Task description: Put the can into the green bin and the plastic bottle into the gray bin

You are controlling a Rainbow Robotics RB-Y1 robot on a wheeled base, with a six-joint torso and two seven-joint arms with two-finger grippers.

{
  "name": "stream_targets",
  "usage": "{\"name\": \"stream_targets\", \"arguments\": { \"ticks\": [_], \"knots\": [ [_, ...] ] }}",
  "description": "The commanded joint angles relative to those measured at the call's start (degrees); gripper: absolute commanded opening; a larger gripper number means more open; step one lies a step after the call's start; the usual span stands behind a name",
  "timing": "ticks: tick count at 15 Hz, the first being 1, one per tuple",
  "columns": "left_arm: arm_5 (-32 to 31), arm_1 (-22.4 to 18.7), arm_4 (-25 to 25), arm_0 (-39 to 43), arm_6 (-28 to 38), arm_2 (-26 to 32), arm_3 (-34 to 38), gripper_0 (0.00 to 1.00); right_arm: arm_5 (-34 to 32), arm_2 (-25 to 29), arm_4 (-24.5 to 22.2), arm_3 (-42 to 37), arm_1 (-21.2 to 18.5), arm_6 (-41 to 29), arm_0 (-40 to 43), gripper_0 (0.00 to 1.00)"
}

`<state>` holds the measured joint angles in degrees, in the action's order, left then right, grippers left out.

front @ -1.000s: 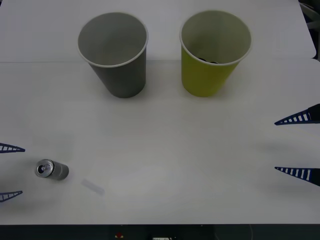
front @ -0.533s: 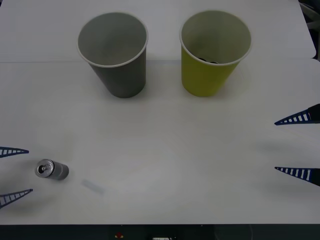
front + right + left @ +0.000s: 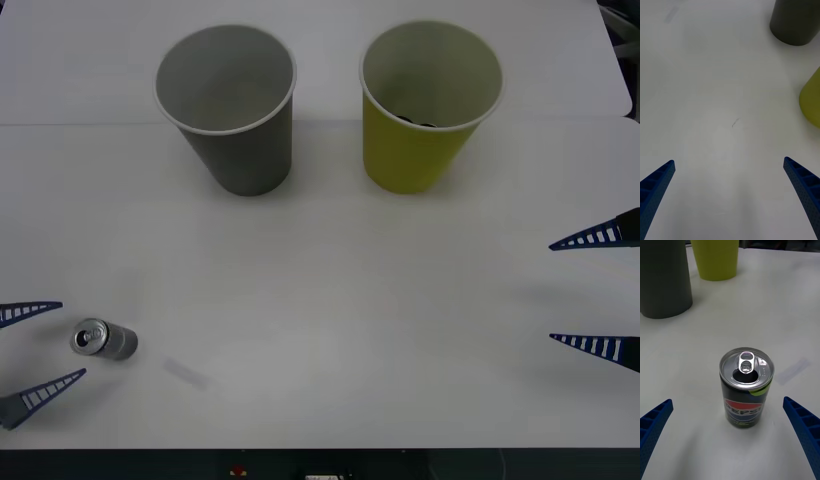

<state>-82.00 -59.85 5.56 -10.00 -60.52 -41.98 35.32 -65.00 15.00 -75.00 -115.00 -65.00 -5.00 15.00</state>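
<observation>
Can, a tiny dark metal cylinder with a silver top (image 3: 746,387), stands upright just ahead of the spread blue fingers of my left gripper (image 3: 42,347), untouched. Beyond it stand the gray paper cup (image 3: 230,105) and yellow-green paper cup (image 3: 428,102). My right gripper (image 3: 598,292) hovers released, well apart.

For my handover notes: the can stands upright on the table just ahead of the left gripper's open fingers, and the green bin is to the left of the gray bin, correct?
Not quite. In the front view the green bin is to the right of the gray bin. The can does stand upright just ahead of the left gripper's open fingers.
</observation>
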Motion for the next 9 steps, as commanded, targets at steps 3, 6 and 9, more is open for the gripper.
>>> {"name": "stream_targets", "arguments": {
  "ticks": [3, 6, 9],
  "knots": [
    [1.05, 3.60, -1.87, -0.63, -0.30, -1.44, -1.21, 1.00, 0.00, 0.00, 0.00, 0.00, 0.00, 0.00, 0.00, 1.00],
    [2.02, 5.79, -4.59, -0.81, -0.30, -3.37, -1.74, 1.00, 0.00, 0.00, 0.00, 0.00, 0.00, 0.00, 0.00, 1.00],
    [2.90, 7.73, -7.05, -0.90, -0.47, -4.69, -2.36, 1.00, 0.00, 0.00, 0.00, 0.00, 0.00, 0.00, 0.00, 1.00]
  ]
}}
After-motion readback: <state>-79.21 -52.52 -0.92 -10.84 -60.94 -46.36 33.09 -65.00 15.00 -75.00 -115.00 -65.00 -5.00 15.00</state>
